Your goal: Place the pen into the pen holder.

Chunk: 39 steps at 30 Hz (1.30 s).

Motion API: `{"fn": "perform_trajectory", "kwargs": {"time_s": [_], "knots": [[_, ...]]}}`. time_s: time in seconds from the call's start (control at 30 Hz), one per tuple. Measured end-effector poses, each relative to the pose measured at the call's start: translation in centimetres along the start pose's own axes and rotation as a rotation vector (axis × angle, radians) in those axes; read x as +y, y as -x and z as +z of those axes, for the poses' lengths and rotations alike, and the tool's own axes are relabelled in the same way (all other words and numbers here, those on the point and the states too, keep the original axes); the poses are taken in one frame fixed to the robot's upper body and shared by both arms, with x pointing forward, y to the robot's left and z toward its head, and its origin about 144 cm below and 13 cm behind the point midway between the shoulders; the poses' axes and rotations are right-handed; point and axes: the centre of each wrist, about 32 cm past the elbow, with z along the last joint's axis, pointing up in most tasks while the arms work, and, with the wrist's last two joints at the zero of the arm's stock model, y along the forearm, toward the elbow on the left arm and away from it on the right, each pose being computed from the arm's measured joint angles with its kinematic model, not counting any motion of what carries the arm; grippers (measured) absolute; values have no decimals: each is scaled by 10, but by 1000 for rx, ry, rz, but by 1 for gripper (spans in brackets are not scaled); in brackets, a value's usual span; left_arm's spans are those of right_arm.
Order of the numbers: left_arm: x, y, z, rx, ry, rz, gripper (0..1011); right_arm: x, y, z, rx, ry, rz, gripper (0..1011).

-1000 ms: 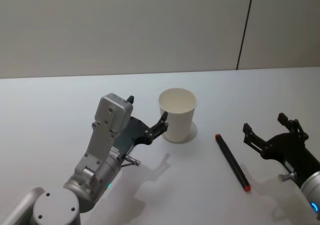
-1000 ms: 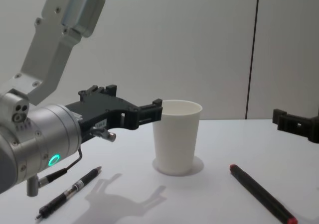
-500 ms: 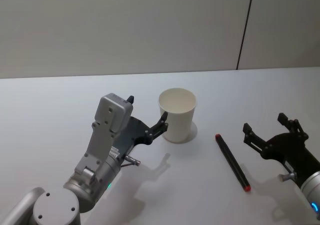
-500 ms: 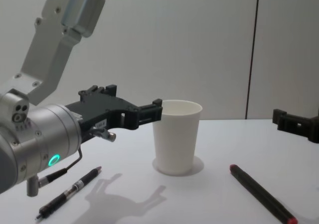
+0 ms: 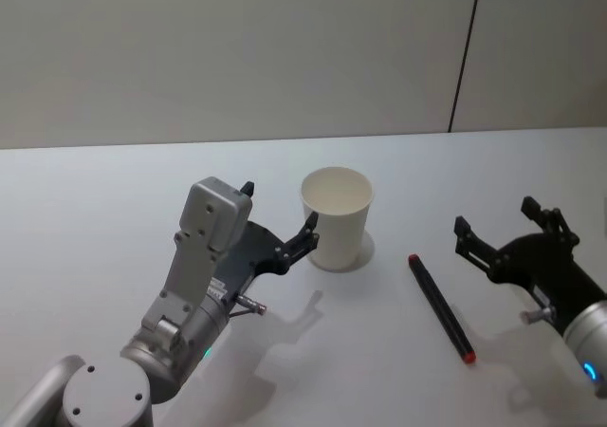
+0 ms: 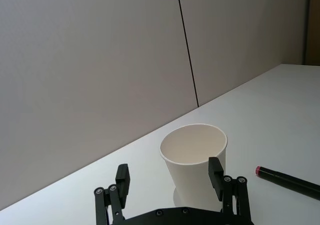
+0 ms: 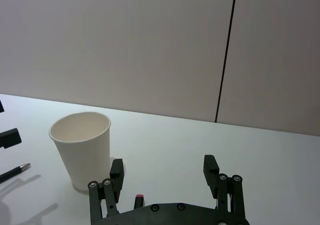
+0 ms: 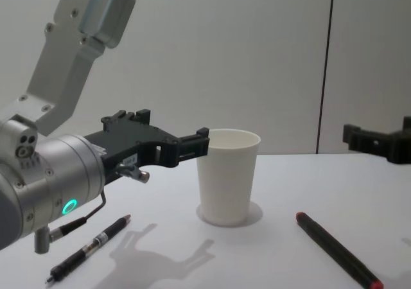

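White paper pen holder (image 5: 337, 218) stands on the desk (image 5: 114, 190), with the red-tipped black pen (image 5: 441, 308) lying flat at its 4 o'clock. The right gripper (image 5: 495, 218) has since lifted towards 11 o'clock, fingers wide and empty. Unmoved, the left gripper (image 5: 280, 207) is spread wide and empty, one fingertip just beside the holder.

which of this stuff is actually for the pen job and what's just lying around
For the job:
pen holder
red-tipped pen, probably, lying right of it
right gripper, open beside that pen

Lying about:
slim black pen on the table, robot's left side
left gripper, open, by the holder
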Motion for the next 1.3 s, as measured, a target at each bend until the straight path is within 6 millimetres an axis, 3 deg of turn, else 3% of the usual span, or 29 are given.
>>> {"fn": "perform_trajectory", "kwargs": {"time_s": [0.73,1.3], "knots": [[0,0,0,0,0,0,1004,22,3,38,36,177,-49,1001],[0,0,0,0,0,0,1004,39,13,43,107,350,-26,1002]]}}
